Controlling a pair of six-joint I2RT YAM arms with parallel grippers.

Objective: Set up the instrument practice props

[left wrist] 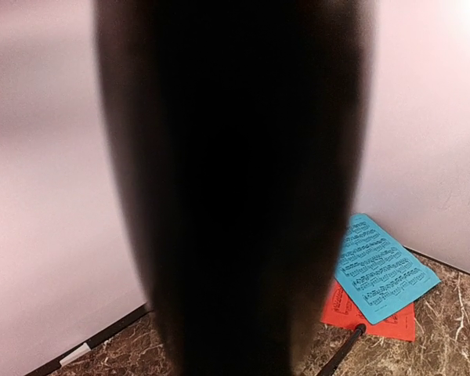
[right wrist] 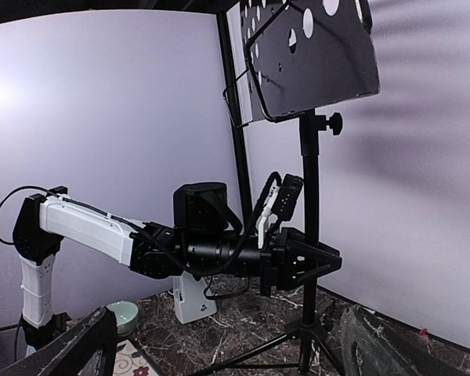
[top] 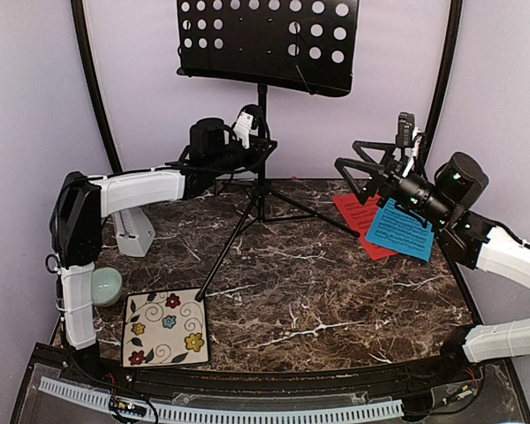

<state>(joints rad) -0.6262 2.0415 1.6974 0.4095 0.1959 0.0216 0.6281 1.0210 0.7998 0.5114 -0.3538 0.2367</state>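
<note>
The black perforated music stand (top: 265, 40) stands at the back centre on thin tripod legs. My left gripper (top: 260, 153) is shut around its pole (right wrist: 309, 196) at mid height. The pole fills the left wrist view as a dark blur (left wrist: 235, 196) and hides the fingers. The blue sheet (top: 400, 231) lies over the red sheet (top: 360, 216) at the back right, and both show in the left wrist view, blue (left wrist: 384, 270) over red (left wrist: 370, 319). My right gripper (top: 352, 163) hangs open and empty above them. The whitish metronome (top: 134, 231) stands at the left.
A floral tile (top: 165, 327) lies at the front left, with a pale green bowl (top: 106, 284) beside it near the left arm's base. A tripod leg (top: 225, 252) reaches down to the tile's corner. Walls close in the back and both sides.
</note>
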